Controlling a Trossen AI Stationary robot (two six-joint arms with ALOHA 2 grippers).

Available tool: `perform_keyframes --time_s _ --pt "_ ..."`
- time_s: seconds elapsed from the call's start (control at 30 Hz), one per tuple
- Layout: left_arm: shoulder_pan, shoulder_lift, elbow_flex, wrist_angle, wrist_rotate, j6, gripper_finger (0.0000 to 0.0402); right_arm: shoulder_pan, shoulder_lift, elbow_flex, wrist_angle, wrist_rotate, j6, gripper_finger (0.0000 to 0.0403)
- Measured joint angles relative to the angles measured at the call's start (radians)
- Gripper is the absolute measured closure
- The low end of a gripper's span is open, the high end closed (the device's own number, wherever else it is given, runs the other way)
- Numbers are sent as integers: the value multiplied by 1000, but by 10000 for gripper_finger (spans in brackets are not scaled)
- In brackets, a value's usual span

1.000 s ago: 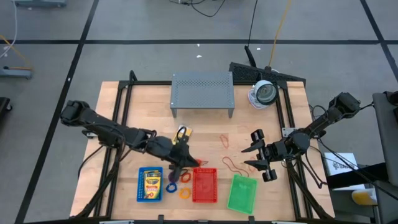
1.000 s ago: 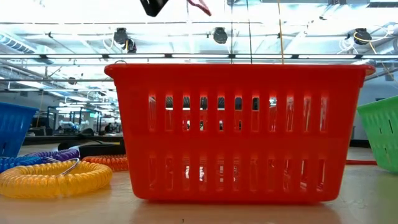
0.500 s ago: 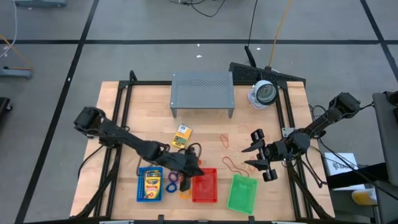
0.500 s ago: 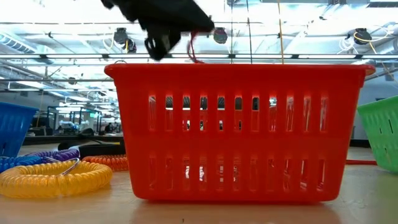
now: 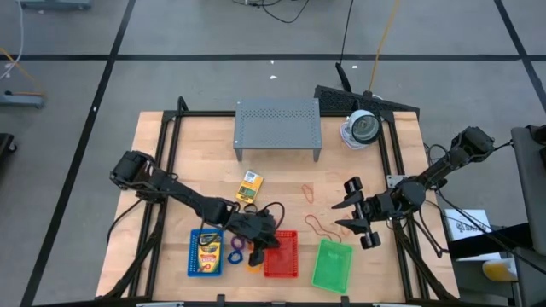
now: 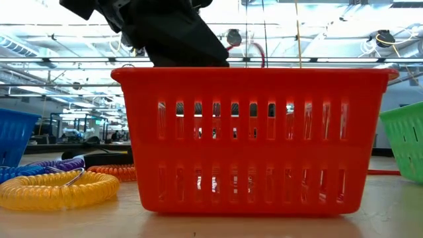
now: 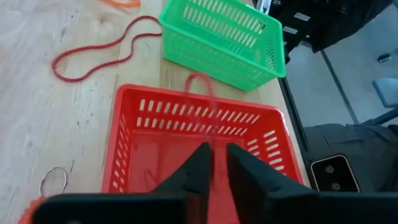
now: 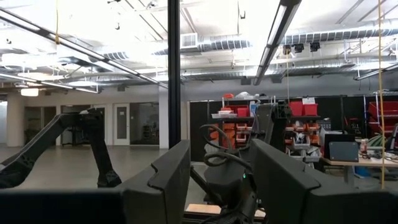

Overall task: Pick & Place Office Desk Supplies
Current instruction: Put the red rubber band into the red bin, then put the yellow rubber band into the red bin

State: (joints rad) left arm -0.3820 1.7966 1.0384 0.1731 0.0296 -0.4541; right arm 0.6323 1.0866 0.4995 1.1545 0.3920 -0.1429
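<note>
My left gripper (image 7: pixel 219 163) hangs over the red mesh tray (image 5: pixel 281 256), its tips at rim height in the low view (image 6: pixel 221 59). Its fingers stand a narrow gap apart around a thin red rubber band (image 7: pixel 202 93). The tray stands between the blue tray (image 5: pixel 193 256), which holds a crayon box (image 5: pixel 208 251), and the green tray (image 5: pixel 332 265). Another crayon box (image 5: pixel 249 187) and three rubber bands (image 5: pixel 309 192) (image 5: pixel 320 227) lie on the wood. My right gripper (image 5: pixel 354 213) waits open, raised at the table's right. My left gripper has a strand of the rubber band (image 7: pixel 214 140) between its two fingertips. The fingers slant downward from the table's left. The band's loop (image 6: pixel 254 53) sticks out ahead of the fingers, above the red tray and clear of its floor.
Coiled rings (image 5: pixel 236 250) (image 6: pixel 59 188) lie between the blue and red trays. A grey perforated shelf (image 5: pixel 278 128) and a round white-and-grey device (image 5: pixel 363 129) stand at the far edge. Bare wood lies in the table's middle.
My left gripper has come down and toward the near edge with the rubber band, from higher up to just over the red tray. In the low view it has sunk from the picture's top to the tray's rim.
</note>
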Motion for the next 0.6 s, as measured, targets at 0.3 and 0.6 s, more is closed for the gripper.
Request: perform_keyframes --time_s 0.3,0.6 --pt "0 0 0 13 76 4 247 0 0 0 -1 0 0 248" --pt "3 -38 1 8 -3 69 223 0 0 0 -2 -1 0 248"
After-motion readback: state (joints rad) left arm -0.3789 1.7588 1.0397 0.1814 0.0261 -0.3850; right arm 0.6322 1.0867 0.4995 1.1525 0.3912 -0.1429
